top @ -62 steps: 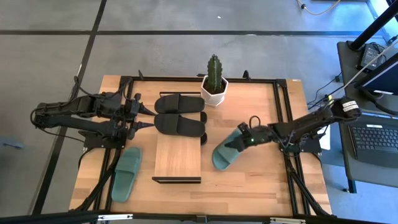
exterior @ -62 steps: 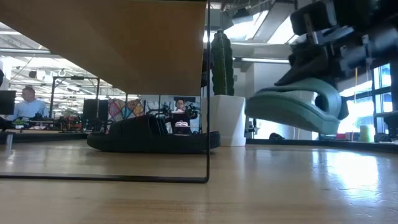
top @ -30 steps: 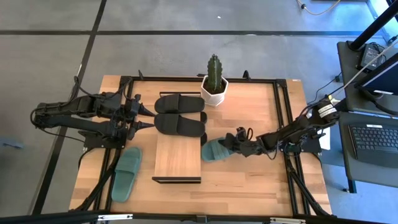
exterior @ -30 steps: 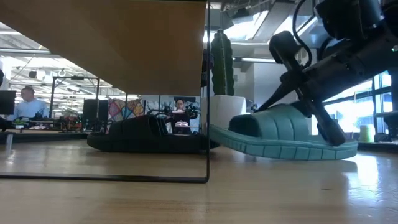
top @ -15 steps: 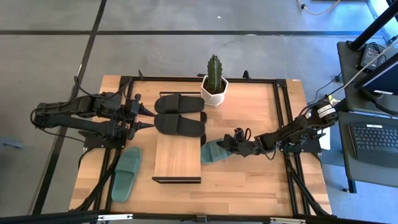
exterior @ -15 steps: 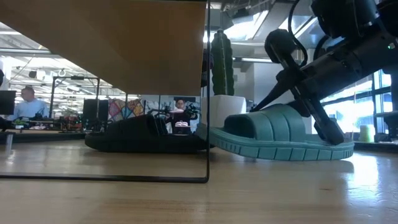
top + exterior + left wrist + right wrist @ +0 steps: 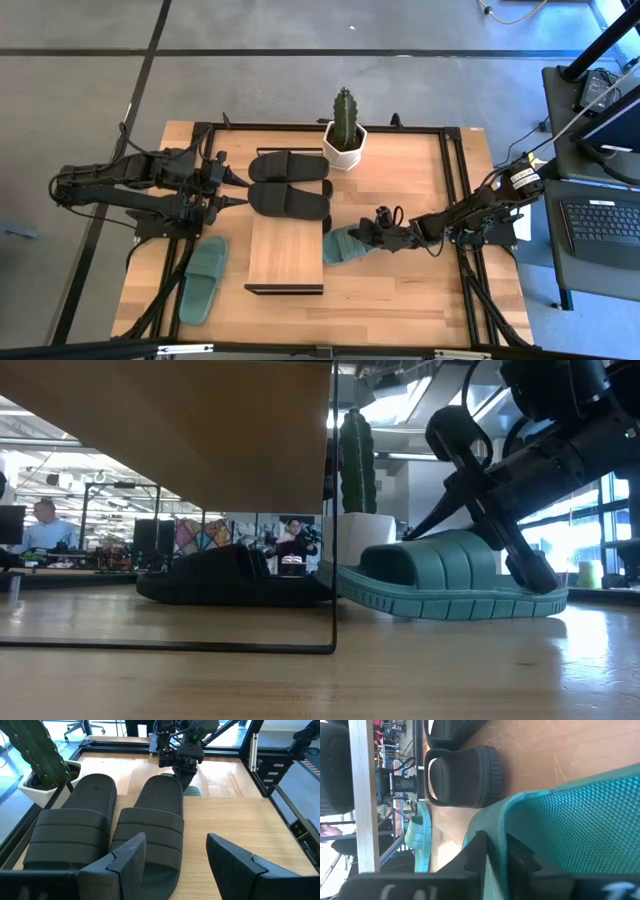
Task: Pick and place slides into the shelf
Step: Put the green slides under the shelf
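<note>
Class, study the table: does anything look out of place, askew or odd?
Mostly tidy. The green pair is split: one green slide lies left of the shelf, the other green slide lies flat on the table at its right end, toe under the plank, with the right gripper on its heel. Nothing looks spilled or damaged.

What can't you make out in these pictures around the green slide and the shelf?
- High view: the green slide's toe end lies under the shelf top, hidden.
- Low view: the shelf's top is cut off by the edge.
- Right wrist view: the right gripper's contact with the slide's edge is too close to judge.
</note>
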Robot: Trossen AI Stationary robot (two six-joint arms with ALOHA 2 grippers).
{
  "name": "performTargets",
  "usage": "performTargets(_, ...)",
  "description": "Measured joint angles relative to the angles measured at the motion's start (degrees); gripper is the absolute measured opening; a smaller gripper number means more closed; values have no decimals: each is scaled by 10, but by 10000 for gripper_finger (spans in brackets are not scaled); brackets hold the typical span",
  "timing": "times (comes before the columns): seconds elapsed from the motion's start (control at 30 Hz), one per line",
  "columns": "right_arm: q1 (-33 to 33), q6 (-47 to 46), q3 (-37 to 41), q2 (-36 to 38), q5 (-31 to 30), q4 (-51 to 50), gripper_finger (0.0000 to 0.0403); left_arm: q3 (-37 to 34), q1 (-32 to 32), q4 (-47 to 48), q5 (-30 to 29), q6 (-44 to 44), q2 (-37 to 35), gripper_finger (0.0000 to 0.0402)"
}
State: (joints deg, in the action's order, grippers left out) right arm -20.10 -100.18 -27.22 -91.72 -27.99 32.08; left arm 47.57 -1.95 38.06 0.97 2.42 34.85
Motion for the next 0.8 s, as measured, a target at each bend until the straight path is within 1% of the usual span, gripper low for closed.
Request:
performTargets(0.07,0,0,0,0,0,0,68,0,0,0,0,0,0,199)
performTargets(0.2,0,-1,0,0,6,-1,121,0,0,0,0,0,0,199)
performTargets(0.33,-1,18,2,0,51,12,166,0,0,0,0,-1,0,199)
performTargets(0.4,-6,26,2,2,56,17,181,0,0,0,0,-1,0,199)
performTargets(0.53,-6,30,2,14,66,16,198,0,0,0,0,-1,0,199)
performTargets(0.67,-11,53,2,37,72,8,201,-14,0,-4,0,-1,0,199)
performTargets(0.73,-15,61,2,59,73,-26,200,-22,0,-5,0,0,0,199)
performTargets(0.8,-17,61,2,84,73,-82,199,-30,0,-4,0,1,0,199)
